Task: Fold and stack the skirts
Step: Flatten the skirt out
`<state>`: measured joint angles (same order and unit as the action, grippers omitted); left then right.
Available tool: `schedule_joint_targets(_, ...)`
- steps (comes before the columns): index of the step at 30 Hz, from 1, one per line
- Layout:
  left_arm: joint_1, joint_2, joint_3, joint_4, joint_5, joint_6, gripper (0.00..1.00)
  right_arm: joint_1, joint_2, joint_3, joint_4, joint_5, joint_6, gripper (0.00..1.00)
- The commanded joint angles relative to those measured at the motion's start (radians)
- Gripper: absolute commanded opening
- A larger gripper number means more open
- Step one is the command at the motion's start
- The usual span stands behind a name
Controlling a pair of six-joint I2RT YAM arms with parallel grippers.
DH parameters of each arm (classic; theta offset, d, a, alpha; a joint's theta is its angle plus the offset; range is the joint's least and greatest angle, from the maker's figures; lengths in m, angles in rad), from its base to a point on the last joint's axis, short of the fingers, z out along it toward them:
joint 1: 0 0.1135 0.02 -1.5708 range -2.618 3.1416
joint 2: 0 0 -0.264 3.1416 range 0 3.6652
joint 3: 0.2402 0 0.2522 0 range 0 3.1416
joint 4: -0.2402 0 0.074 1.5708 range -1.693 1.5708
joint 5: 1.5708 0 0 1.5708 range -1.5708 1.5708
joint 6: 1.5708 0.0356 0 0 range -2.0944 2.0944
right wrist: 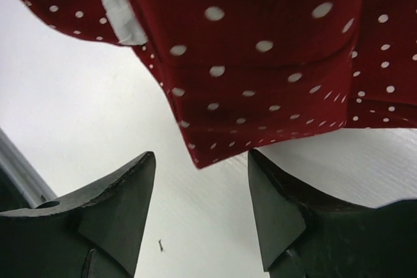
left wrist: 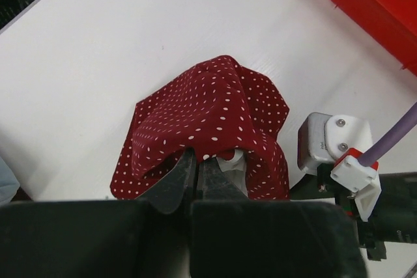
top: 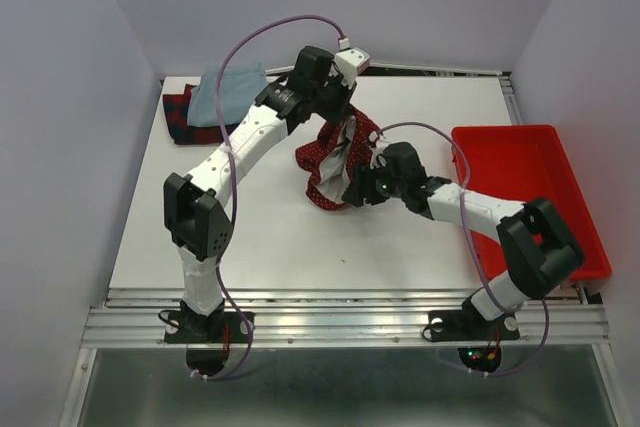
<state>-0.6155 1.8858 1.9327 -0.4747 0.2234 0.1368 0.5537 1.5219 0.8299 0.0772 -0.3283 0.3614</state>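
The left gripper (left wrist: pixel 195 164) is clenched on the dark red dotted skirt (left wrist: pixel 208 112), which hangs bunched over the middle of the table (top: pixel 280 247). The right gripper (right wrist: pixel 201 159) is released, with the skirt's lower corner just at the tips of its parted jaws. The pale blue skirt (top: pixel 228 92) lies on the plaid skirt (top: pixel 182 115), far left

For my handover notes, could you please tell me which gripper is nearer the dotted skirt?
Left. The left gripper is shut on the dotted skirt; the right gripper is open, with a skirt corner just at its jaws' tips.

Bright, even light nearly washed out the white table (left wrist: pixel 98 63); the dotted red skirt (left wrist: pixel 215 115) cast only a faint shadow.
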Motion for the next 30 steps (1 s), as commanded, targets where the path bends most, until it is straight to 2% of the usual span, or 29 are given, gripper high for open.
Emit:
schedule_joint_targets(1,0.026,-0.005,0.066,0.039,0.004,-0.031,0.00,0.061,0.063,0.101,0.006,0.210,0.073,0.64)
schedule_joint_targets(5,0.039,0.004,0.083,0.042,0.010,-0.039,0.00,0.075,0.159,0.166,-0.048,0.478,0.129,0.61)
schedule_joint_targets(11,0.065,-0.008,0.069,0.042,0.007,-0.045,0.00,0.075,0.290,0.236,-0.142,0.609,0.129,0.56)
schedule_joint_targets(15,0.112,-0.028,0.058,0.044,0.002,-0.048,0.00,0.075,0.221,0.167,-0.143,0.646,0.087,0.52)
schedule_joint_targets(17,0.137,-0.043,0.054,0.042,0.004,-0.045,0.00,0.060,0.178,0.129,-0.140,0.664,0.056,0.45)
schedule_joint_targets(19,0.149,-0.059,0.048,0.039,-0.002,-0.029,0.00,0.014,0.162,0.114,-0.145,0.670,0.039,0.43)
schedule_joint_targets(24,0.174,-0.126,-0.003,0.038,-0.035,0.003,0.00,-0.087,0.077,0.101,-0.217,0.631,-0.051,0.44)
schedule_joint_targets(30,0.177,-0.218,-0.103,0.051,-0.094,0.060,0.00,-0.107,-0.051,0.150,-0.292,0.540,-0.206,0.47)
